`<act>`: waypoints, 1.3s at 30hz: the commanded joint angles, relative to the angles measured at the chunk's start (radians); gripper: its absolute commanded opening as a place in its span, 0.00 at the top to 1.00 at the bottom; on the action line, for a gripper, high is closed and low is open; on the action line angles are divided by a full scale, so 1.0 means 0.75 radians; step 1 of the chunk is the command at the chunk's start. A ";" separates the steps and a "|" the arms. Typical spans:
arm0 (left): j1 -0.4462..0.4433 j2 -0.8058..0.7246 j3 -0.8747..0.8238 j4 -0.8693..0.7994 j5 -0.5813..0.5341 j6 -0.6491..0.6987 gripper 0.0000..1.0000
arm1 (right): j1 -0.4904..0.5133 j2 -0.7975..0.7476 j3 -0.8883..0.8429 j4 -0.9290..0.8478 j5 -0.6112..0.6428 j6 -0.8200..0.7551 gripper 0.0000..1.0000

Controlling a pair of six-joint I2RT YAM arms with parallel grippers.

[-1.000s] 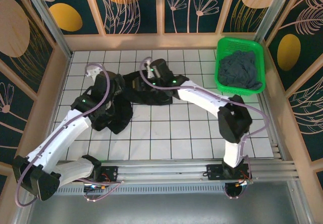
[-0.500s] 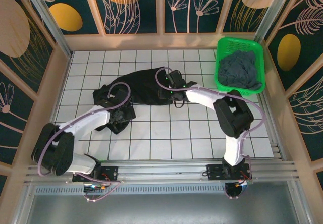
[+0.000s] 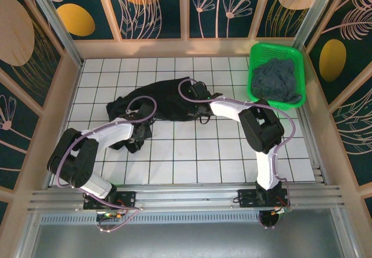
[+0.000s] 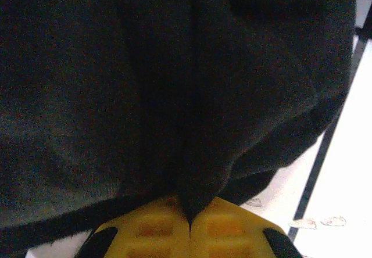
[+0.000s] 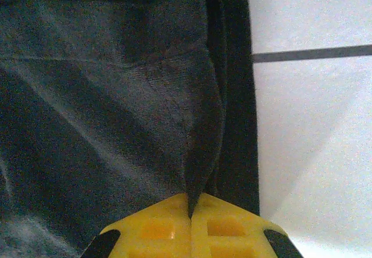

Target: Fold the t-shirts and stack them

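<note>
Twice gripped: nearest, a fold of the black t-shirt [image 4: 174, 95] pinched in the left claw [image 4: 190, 220]; farther, its edge pinched in the right claw [image 5: 190, 205]. Probably spreading before folding, so calls for pulling apart, flat along the desk [image 3: 232, 153]. Beyond the right claw, a grey-blue t-shirt [image 3: 278, 81] bunched in a green basket [image 3: 254, 72], no obstacle.

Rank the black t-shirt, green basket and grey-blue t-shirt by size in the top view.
Largest: black t-shirt, even bunched and partly covered; next: green basket.
Smallest: grey-blue t-shirt, inside the basket.

black t-shirt [image 3: 168, 95]: matt fuzzy cloth | fingers [image 4: 152, 229]: smooth yellow plastic | basket [image 3: 272, 52]: green plastic mesh
</note>
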 commanded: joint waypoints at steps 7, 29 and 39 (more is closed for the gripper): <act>0.247 -0.340 0.440 -0.121 -0.147 0.077 1.00 | -0.177 -0.384 0.169 -0.063 0.141 -0.069 1.00; 0.364 -0.545 0.672 -0.085 -0.571 0.205 1.00 | -0.427 -0.753 0.269 -0.167 0.234 -0.083 1.00; 0.366 -0.605 0.458 0.047 -0.559 0.179 1.00 | -0.426 -0.946 0.065 -0.073 0.419 -0.049 1.00</act>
